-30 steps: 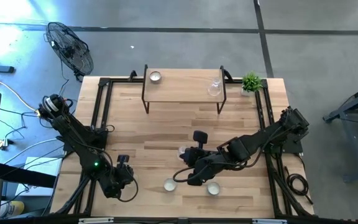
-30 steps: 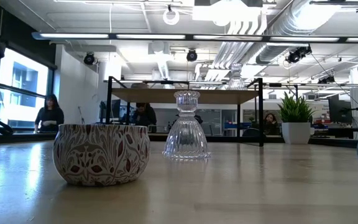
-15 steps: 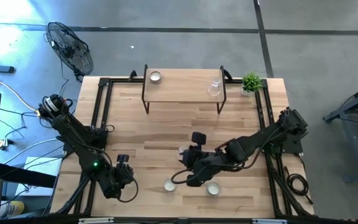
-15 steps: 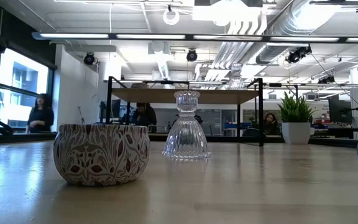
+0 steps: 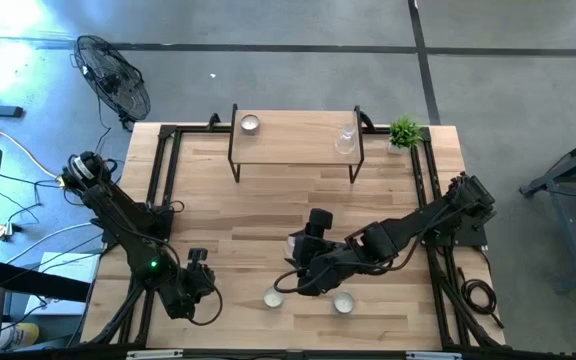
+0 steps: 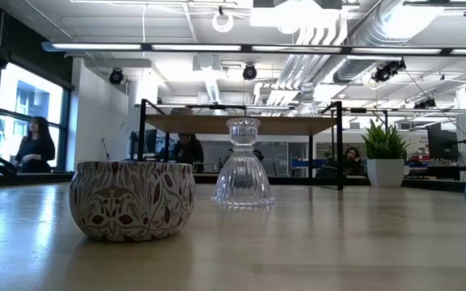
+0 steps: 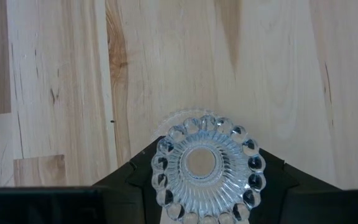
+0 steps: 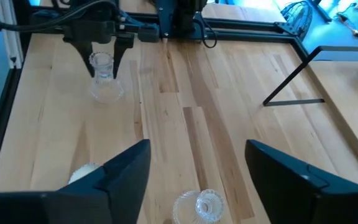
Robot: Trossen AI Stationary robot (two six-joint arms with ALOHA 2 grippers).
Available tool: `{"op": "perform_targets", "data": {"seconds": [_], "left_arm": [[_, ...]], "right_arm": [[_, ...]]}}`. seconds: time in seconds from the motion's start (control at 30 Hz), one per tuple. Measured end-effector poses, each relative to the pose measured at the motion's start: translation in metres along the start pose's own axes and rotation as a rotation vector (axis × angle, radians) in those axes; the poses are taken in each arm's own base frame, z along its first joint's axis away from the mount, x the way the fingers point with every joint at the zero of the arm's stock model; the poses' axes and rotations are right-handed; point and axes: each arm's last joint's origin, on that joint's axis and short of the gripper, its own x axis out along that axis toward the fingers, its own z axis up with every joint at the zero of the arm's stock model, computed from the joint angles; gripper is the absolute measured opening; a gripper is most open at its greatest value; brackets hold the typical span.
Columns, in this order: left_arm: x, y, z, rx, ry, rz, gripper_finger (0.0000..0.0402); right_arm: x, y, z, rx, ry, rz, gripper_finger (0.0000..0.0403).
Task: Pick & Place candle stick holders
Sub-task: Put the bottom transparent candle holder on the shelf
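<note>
Over the wooden table (image 5: 268, 205), the right gripper (image 5: 290, 268) hovers spread, empty.

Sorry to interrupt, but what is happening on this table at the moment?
The left end effector grips a glass stemmed holder at the table's front left. The right end effector, fingers open, is mid-table at a second glass holder. Two tealight cups sit nearby. A third tealight cup and third glass holder are on the raised shelf.

Both arms are matte black, built of chunky jointed segments with dark cables trailing from their bases. The left arm (image 5: 128, 225) carries a small green light; the right arm (image 5: 408, 232) shows none.
</note>
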Motion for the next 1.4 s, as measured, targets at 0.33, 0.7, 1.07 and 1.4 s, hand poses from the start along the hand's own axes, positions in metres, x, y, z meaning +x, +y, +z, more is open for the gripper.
{"op": "perform_targets", "data": {"seconds": [0.33, 0.7, 1.07, 1.4], "left_arm": [[-0.001, 0.000, 0.001, 0.001, -0.006, 0.009, 0.0155], [-0.048, -0.002, 0.034, 0.109, -0.079, 0.204, 0.0155], [-0.099, -0.004, 0.073, 0.310, -0.250, 0.346, 0.0155], [-0.098, 0.022, 0.107, 0.347, -0.257, 0.388, 0.0155]], "right_arm": [[0.000, 0.001, 0.003, 0.017, -0.029, 0.001, 0.0279], [0.000, 0.003, 0.004, 0.027, -0.023, 0.076, 0.0280], [0.000, 0.006, 0.008, 0.050, -0.043, 0.136, 0.0279], [0.001, 0.005, 0.020, -0.065, -0.149, 0.169, 0.0279]]}}
